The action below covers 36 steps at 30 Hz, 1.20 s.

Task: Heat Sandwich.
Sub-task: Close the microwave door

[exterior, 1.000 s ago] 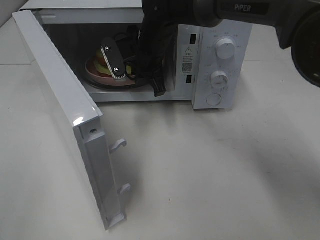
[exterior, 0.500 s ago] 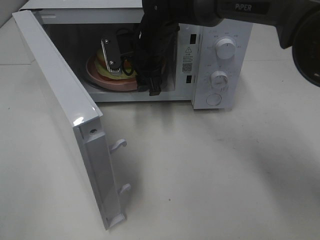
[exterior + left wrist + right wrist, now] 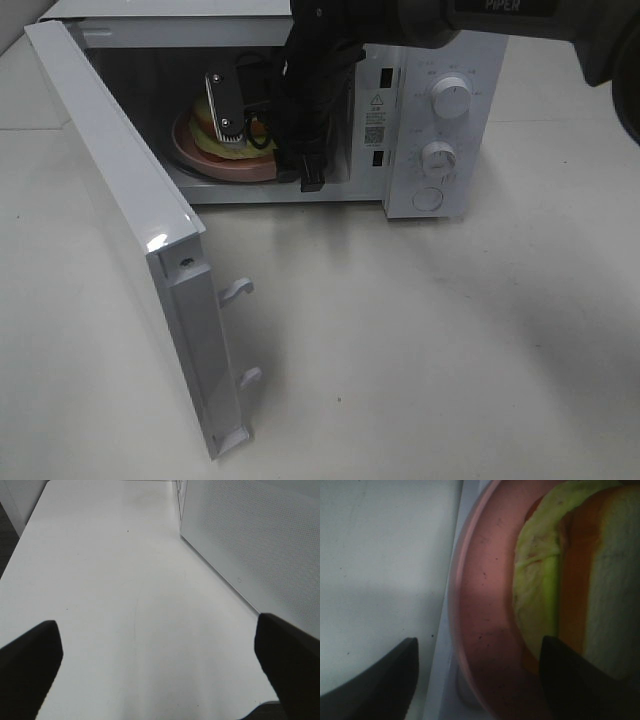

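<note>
The sandwich is sitting on the pink plate inside the microwave, with the door hanging open. The right jaws are standing wide astride the plate's rim, gripping nothing, probably so the arm can back out. The left jaws are gaping wide over the surface.

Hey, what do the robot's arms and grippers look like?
The right arm is dark grey-black with white PIPER lettering and black cables at the wrist. The right gripper has one silvery, screw-fastened finger. The left gripper shows two plain dark fingers.
</note>
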### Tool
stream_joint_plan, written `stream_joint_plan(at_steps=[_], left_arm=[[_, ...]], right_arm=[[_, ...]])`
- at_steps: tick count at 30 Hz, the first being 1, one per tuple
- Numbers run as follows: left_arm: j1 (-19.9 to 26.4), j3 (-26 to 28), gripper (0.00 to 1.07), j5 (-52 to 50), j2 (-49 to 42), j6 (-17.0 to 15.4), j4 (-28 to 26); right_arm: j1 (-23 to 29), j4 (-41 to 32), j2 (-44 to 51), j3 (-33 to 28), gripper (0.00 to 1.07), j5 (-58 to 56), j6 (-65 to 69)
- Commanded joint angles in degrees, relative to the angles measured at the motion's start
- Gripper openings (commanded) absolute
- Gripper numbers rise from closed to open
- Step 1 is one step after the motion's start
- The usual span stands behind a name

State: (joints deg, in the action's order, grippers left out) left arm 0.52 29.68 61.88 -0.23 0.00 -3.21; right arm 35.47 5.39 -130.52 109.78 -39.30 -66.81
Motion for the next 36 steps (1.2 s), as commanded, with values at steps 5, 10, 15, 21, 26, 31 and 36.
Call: stream_joint_plan(at_steps=[5,10,15,21,26,31,36], left_arm=[[0.1,-0.1,1.00,-0.5,-1.0,-0.5,-0.3],[0.1,-0.1,1.00,-0.5,-1.0,-0.5,-0.3],[0.1,-0.1,1.00,-0.5,-1.0,-0.5,-0.3],[0.1,-0.1,1.00,-0.5,-1.0,-0.5,-0.3],[0.1,-0.1,1.00,-0.5,-1.0,-0.5,-0.3],[0.1,-0.1,1.00,-0.5,-1.0,-0.5,-0.3],[0.1,-0.1,1.00,-0.5,-1.0,-0.5,-0.3]], right_arm=[[-0.1,0.6,5.4,-8.2,0.68,6.2,0.6],[-0.1,0.6,8.1,-12.8,0.68,7.4,1.2],[-0.1,0.7,11.1,-18.0,0.68,10.3,2.6],[-0.1,0.7,15.9,-25.6,0.68,12.8,3.9],[-0.1,0.7,19.1,-29.9,0.68,14.0,6.6],[-0.1,0.7,21.7,-33.0,0.73,15.5,10.9],[-0.1,2.0,24.7,-36.4,0.80,15.9,14.4]])
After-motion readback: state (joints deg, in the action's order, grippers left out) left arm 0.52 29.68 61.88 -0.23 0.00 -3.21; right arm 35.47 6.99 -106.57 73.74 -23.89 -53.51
